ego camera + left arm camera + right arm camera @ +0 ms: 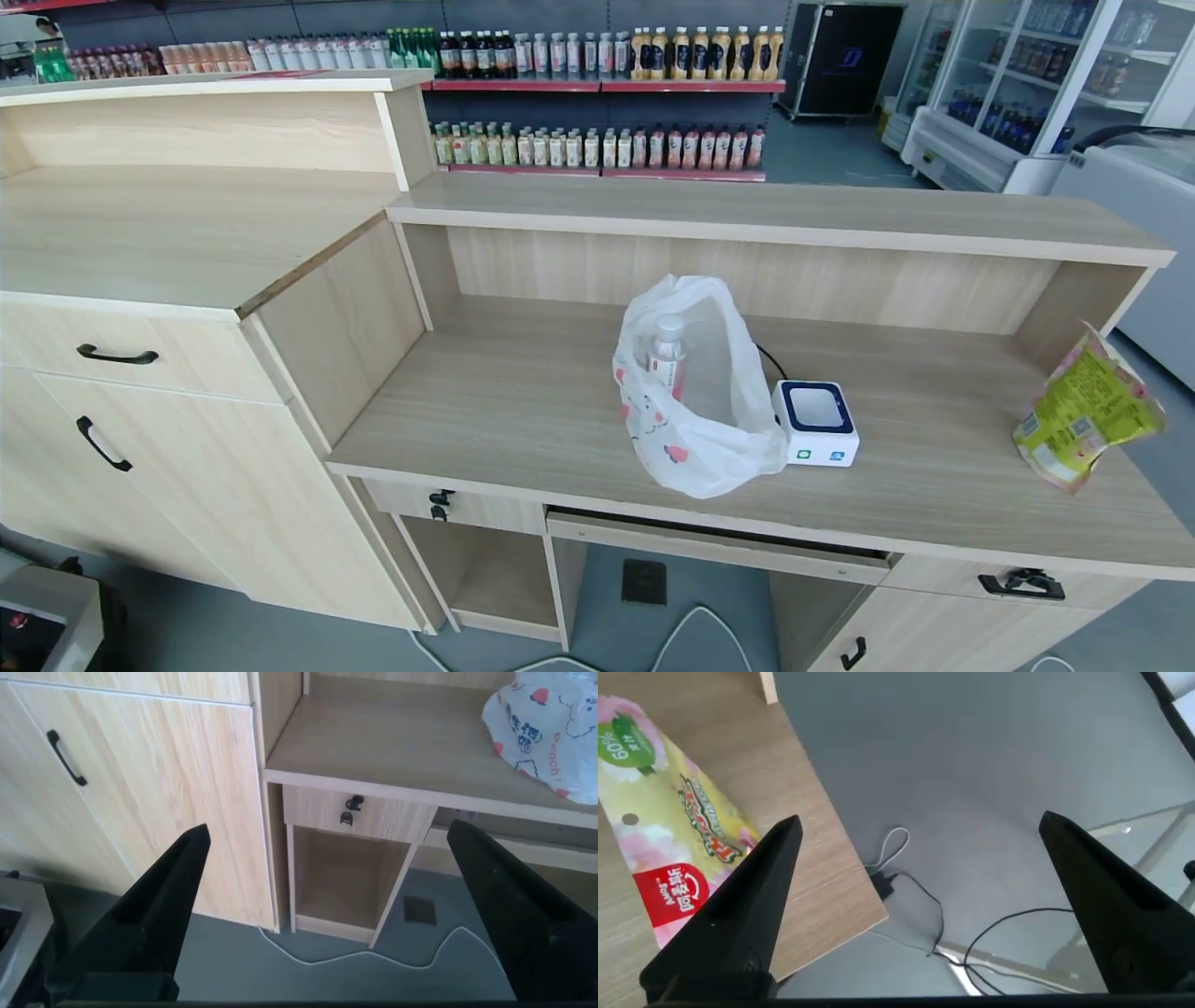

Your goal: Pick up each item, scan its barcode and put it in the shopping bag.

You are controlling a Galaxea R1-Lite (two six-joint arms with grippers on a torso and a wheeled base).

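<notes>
On the counter point(523, 392): shopping bag point(695, 392) gaping beside scanner point(815, 422) for short transfers, bottle point(667, 359) inside. Snack pouch point(1088, 411) probably next. Left end effector point(327, 829), right end effector point(920, 819) spread wide, empty.

A light wooden counter point(523, 401) fills the middle of the head view, and 3 things rest on its top. A white plastic shopping bag point(700, 439) stands at the centre of the frame, open at the top. Just beside it, to the right, sits a small white scanner point(815, 425). A green and pink snack packet point(1088, 415) lies at the right edge of the frame, well apart from both.
</notes>
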